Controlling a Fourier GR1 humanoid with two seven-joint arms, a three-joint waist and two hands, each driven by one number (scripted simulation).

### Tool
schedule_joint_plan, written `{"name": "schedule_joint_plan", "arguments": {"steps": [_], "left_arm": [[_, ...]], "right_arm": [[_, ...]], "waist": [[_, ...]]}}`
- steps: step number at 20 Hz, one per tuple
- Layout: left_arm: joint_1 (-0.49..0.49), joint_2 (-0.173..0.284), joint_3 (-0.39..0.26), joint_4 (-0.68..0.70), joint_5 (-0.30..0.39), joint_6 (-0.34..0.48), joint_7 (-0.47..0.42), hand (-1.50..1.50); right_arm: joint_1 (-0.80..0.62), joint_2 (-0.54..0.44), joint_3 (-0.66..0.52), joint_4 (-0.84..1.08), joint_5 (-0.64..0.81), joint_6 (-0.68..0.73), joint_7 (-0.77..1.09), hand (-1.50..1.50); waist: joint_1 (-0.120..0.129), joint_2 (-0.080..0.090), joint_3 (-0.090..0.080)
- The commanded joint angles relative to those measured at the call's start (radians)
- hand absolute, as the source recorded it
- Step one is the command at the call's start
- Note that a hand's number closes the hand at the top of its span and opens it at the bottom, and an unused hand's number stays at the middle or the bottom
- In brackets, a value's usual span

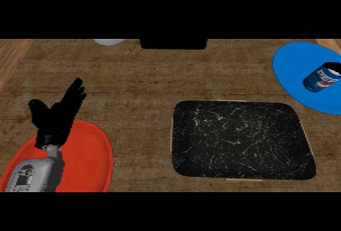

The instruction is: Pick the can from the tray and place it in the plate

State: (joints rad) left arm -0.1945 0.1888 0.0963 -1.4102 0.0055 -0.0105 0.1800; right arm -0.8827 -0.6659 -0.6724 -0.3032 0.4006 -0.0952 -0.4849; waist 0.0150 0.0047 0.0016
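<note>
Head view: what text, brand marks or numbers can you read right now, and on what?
Can, standing on the blue plate: white lettering and a round logo on its blue side, the lettering reads "Pepsi".
No text shows on the black tray, the orange plate or the counter.

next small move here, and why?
Probably none on the can: it already stands on the blue plate at the right, and the black tray holds nothing. The left hand rests open over the orange plate; the right hand is out of view. I'd just keep the left hand parked where it is.
</note>
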Motion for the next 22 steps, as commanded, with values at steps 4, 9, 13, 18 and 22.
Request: {"name": "schedule_joint_plan", "arguments": {"steps": [4, 9, 13, 18, 22], "left_arm": [[0.034, -0.017, -0.008, 0.029, -0.012, -0.006, -0.063, 0.0], [-0.005, -0.026, -0.023, -0.004, -0.019, 0.006, 0.014, 0.0], [-0.026, 0.006, 0.008, -0.012, 0.0, -0.01, 0.037, 0.0], [-0.049, 0.009, 0.021, 0.031, 0.011, -0.026, 0.015, 0.0], [0.018, -0.024, -0.014, -0.016, -0.014, -0.011, -0.017, 0.0]], "right_arm": [[0.077, -0.089, -0.077, 0.062, -0.123, 0.296, -0.002, -1.5], [0.082, -0.099, -0.07, 0.05, -0.151, 0.279, -0.032, -1.5], [0.133, -0.157, -0.067, 0.061, -0.158, 0.332, -0.082, -1.5], [0.182, -0.163, -0.062, 0.084, -0.162, 0.316, -0.131, -1.5], [0.182, -0.17, -0.059, 0.096, -0.172, 0.283, -0.119, -1.5]], "waist": [[-0.005, 0.004, 0.0], [0.007, 0.004, 0.001], [0.009, 0.005, 0.001], [0.011, 0.008, 0.002], [0.02, 0.008, 0.002]]}}
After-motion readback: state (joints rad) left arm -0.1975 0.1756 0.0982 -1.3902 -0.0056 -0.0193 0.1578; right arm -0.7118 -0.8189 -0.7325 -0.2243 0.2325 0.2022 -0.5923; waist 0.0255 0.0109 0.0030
